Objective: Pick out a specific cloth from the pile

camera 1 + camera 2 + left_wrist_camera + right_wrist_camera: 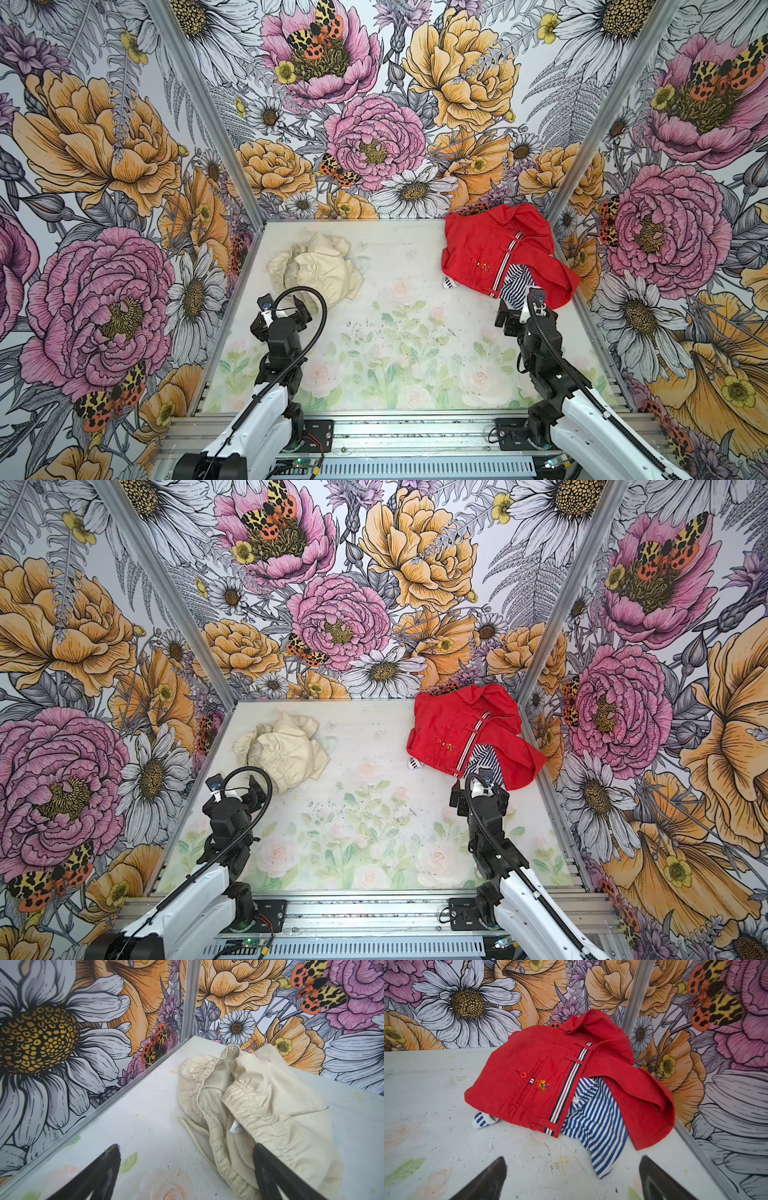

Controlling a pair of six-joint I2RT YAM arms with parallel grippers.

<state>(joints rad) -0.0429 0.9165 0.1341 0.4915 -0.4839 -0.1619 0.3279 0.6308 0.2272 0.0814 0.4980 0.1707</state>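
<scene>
Cream cloth (pixel 316 270): a crumpled, shorts-like piece with a gathered waistband (pixel 249 1093). The left wrist view shows its mesh lining (pixel 216 1101) and a small white label (pixel 235 1128). A drawstring (pixel 193 1136) trails off it onto the table (pixel 395 332). It lies alone at the far left of the table, near the floral wall (pixel 124 166) and well apart from the pile.

Pile (pixel 498 257): at the far right corner, against the wall. A red garment (pixel 529 1076) with striped trim and one red button sits on top. A blue-and-white striped garment (pixel 591 1118) lies beneath and shows at the near edge, with a small striped scrap poking out on the left.

Left gripper (pixel 282 311): fingers spread wide and holding nothing, just short of the cloth. One finger (pixel 276 1174) overlaps the cloth's near hem in the wrist view, and contact cannot be judged.

Right gripper (pixel 519 311): fingers spread wide and empty, just before the striped garment's near edge and apparently clear of it.
</scene>
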